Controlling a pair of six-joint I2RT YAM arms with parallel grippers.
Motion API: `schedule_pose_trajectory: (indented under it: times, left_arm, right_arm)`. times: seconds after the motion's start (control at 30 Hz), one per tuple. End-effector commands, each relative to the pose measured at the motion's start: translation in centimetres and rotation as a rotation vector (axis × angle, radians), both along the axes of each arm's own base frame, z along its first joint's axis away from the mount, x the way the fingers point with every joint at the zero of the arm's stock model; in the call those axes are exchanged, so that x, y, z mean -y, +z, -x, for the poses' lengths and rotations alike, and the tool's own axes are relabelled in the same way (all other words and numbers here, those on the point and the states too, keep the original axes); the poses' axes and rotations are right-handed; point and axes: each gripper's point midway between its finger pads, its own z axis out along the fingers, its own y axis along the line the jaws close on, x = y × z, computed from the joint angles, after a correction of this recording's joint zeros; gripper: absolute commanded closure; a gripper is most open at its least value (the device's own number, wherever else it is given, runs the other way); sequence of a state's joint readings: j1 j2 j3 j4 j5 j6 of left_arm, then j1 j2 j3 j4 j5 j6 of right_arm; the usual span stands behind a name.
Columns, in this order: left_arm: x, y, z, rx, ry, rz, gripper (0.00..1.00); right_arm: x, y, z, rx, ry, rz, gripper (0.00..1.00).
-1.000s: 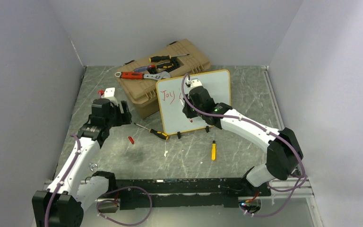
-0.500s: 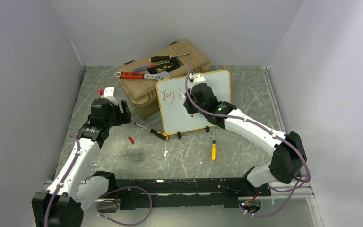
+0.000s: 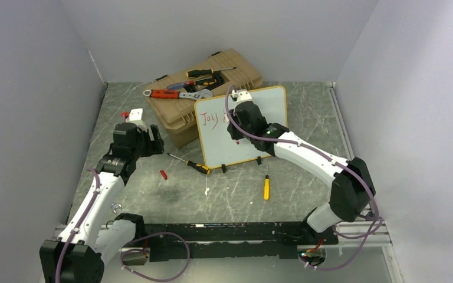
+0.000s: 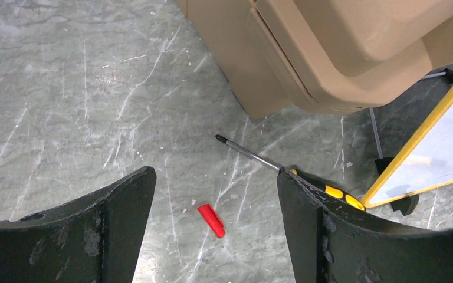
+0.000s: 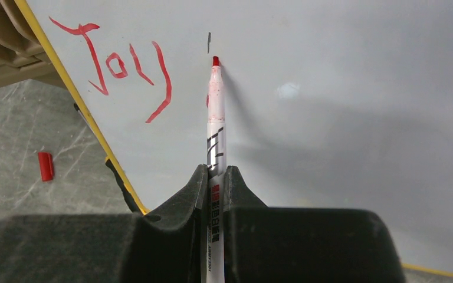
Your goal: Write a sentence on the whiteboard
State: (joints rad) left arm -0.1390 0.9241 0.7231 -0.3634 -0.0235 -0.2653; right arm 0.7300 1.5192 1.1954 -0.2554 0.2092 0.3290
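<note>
Though it carries only one word, the whiteboard stands propped near the middle of the table, just in front of the tan toolbox, on two small black clip feet. It is a white rectangle with rounded corners and a thin yellow frame. The sentence reads "Joy" in thin red handwriting at the board's upper left. The right gripper is clamped on a white marker whose red tip sits just right of the "y". The tip seems to touch the surface, though the wrist view does not settle that. The left gripper hangs with its fingers spread wide apart, above a small red cap and a yellow-handled screwdriver.
</note>
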Motion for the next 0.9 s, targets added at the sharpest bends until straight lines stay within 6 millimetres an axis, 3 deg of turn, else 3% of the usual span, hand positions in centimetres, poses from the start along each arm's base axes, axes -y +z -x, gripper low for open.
schedule_pose_trajectory:
  times: [0.0, 0.23, 0.87]
  left_arm:
    - [0.2, 0.9, -0.2, 0.045, -0.013, 0.001, 0.19]
    - [0.3, 0.8, -0.3, 0.042, -0.017, 0.005, 0.19]
    - [0.3, 0.9, -0.2, 0.043, -0.016, 0.011, 0.19]
  right_arm:
    - [-0.1, 2.2, -1.6, 0.056, -0.024, -0.029, 1.00]
    - [0.5, 4.0, -0.3, 0.124, 0.000, -0.073, 1.00]
    - [0.7, -0.4, 0.3, -0.004, -0.016, -0.014, 1.00]
